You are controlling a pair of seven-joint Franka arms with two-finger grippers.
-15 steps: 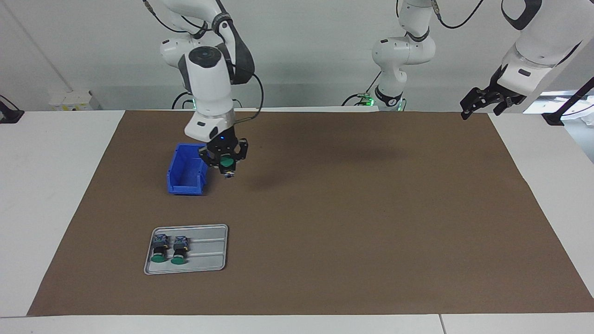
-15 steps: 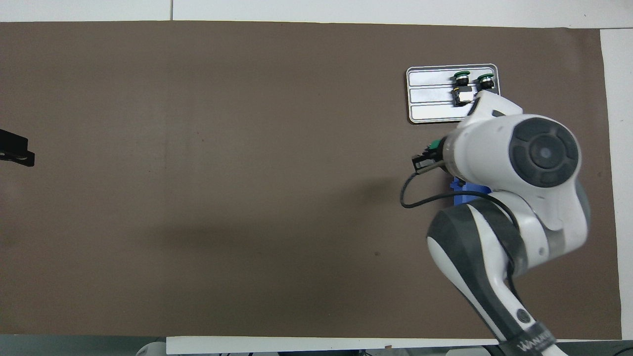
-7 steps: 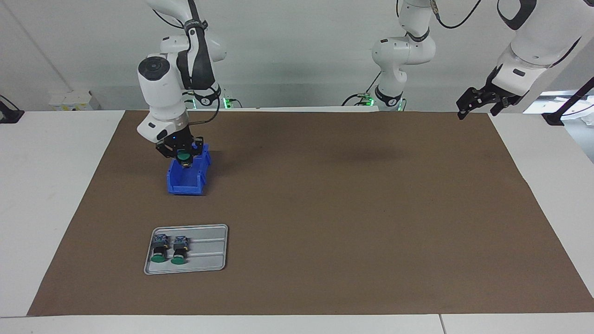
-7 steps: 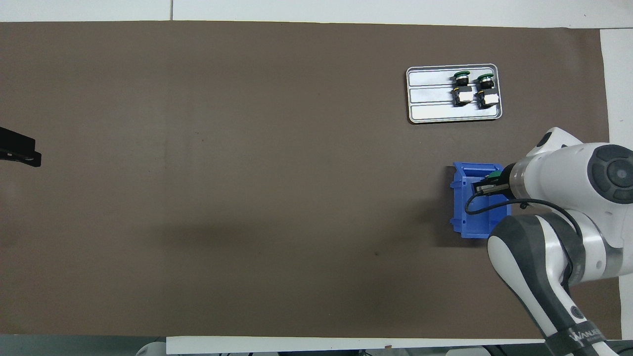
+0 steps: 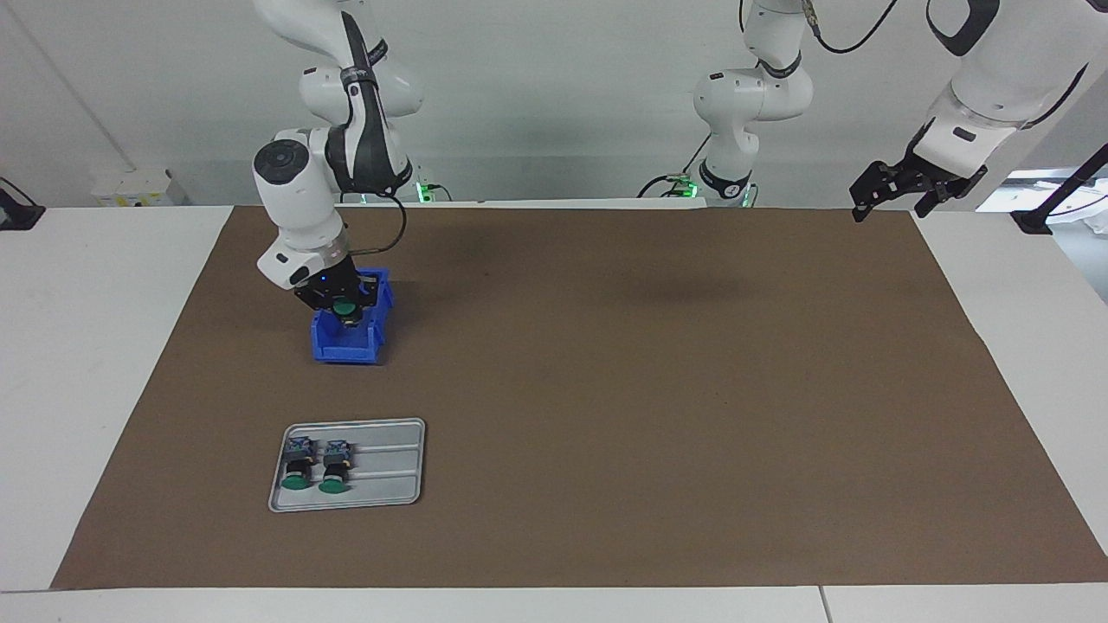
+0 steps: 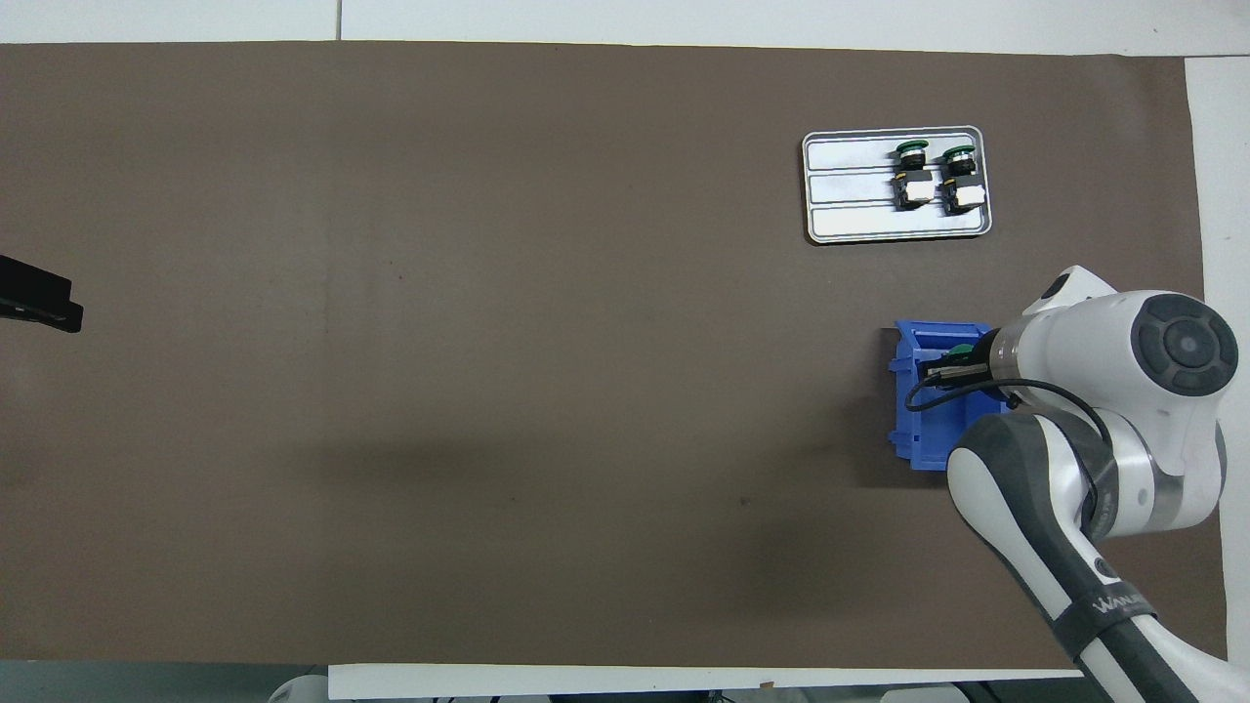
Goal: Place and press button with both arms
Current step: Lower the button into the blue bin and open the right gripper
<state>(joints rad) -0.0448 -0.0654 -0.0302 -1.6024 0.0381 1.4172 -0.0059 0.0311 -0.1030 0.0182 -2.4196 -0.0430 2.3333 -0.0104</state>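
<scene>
My right gripper (image 5: pixel 349 317) is shut on a green-capped button (image 5: pixel 344 306) and holds it over the blue bin (image 5: pixel 346 349), down about at the level of the bin's rim. In the overhead view the right arm covers much of the bin (image 6: pixel 921 430), and only the green edge of the held button (image 6: pixel 961 350) shows beside the right gripper (image 6: pixel 949 369). Two more buttons (image 5: pixel 300 467) (image 5: pixel 333 467) lie side by side on the grey tray (image 5: pixel 389 472). My left gripper (image 5: pixel 892 201) hangs open and empty, raised over the mat's corner at the left arm's end, waiting.
The grey tray (image 6: pixel 850 210) with its two buttons (image 6: pixel 913 176) (image 6: pixel 959 176) lies farther from the robots than the bin, at the right arm's end. A brown mat (image 5: pixel 649 389) covers the table. The left gripper (image 6: pixel 39 303) shows as a black tip at the overhead view's edge.
The right gripper has carried the button from beside the bin to over it and come down toward the bin. The left arm has barely moved.
</scene>
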